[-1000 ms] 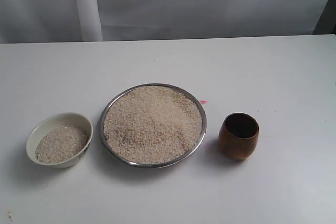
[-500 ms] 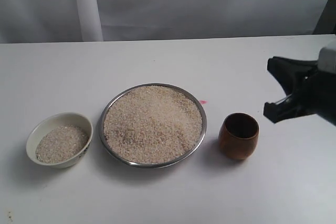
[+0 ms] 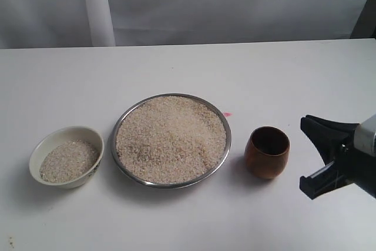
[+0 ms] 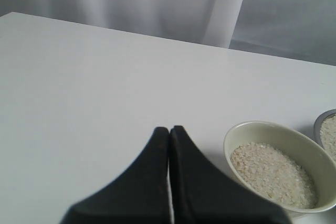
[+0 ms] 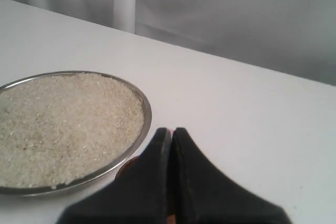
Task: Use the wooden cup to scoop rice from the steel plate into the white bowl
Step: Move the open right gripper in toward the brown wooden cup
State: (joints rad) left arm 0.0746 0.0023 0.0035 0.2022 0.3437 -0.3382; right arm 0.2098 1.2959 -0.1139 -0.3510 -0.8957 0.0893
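A: Change since the earlier frames?
B: The right claw [image 3: 301,154] has been brought lower. Half a second ago it was seen at 2 o'clock of the wooden cup [image 3: 267,152]; it is now noted at 3 o'clock of it, near but not touching. A second ago it was outside the exterior view. No shift is noted in the vessels.
A: Claw states?
B: Right: closed. Its fingers [image 5: 157,150] are seen pressed together in the right wrist view. It is entered as together, nothing held. Left claw [image 4: 169,128]: tips together, empty, over the counter [image 3: 188,69] near the white bowl [image 3: 56,138].
A: Layout?
B: The steel plate [image 3: 212,173] is centred and heaped with rice [image 3: 170,139]. The bowl is placed at its 9 o'clock, partly filled; the cup at its 3 o'clock, upright, interior dark.
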